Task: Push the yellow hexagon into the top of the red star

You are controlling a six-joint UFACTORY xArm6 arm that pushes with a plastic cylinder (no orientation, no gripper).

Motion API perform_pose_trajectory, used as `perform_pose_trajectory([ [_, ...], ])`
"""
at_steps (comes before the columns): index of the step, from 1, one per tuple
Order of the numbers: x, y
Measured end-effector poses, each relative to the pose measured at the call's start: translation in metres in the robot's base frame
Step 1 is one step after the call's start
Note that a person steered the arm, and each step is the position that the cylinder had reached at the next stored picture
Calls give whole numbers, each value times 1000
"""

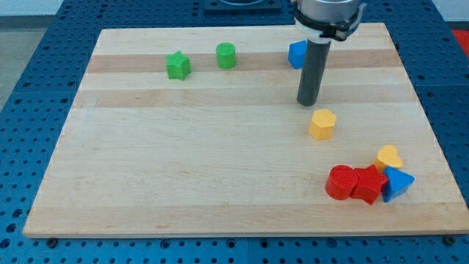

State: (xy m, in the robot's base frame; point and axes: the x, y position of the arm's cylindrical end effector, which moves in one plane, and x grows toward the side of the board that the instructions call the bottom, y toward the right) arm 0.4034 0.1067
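Tool is a bare rod, nothing gripped; my tip [308, 102] sits just above-left of yellow hexagon [322, 124], apart. Red star [368, 185] lies below-right on the worktop [183, 169], wedged between red cylinder [341, 182], yellow heart [389, 157] and blue block [398, 183]. Risk: an off-centre push slews the hexagon into the heart, scattering the cluster.

Your rod [315, 66] hides the right part of the blue block [296, 54], shape unclear. The arm housing [327, 15] is cut off by the view's top. The red star [368, 184] partly covers the yellow heart [389, 156].
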Motion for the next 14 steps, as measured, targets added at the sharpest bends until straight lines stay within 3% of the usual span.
perform_pose_trajectory([
  [1,-8,-8],
  [4,47,16],
  [6,40,15],
  [8,70,24],
  [11,74,-9],
  [13,85,44],
  [14,85,35],
])
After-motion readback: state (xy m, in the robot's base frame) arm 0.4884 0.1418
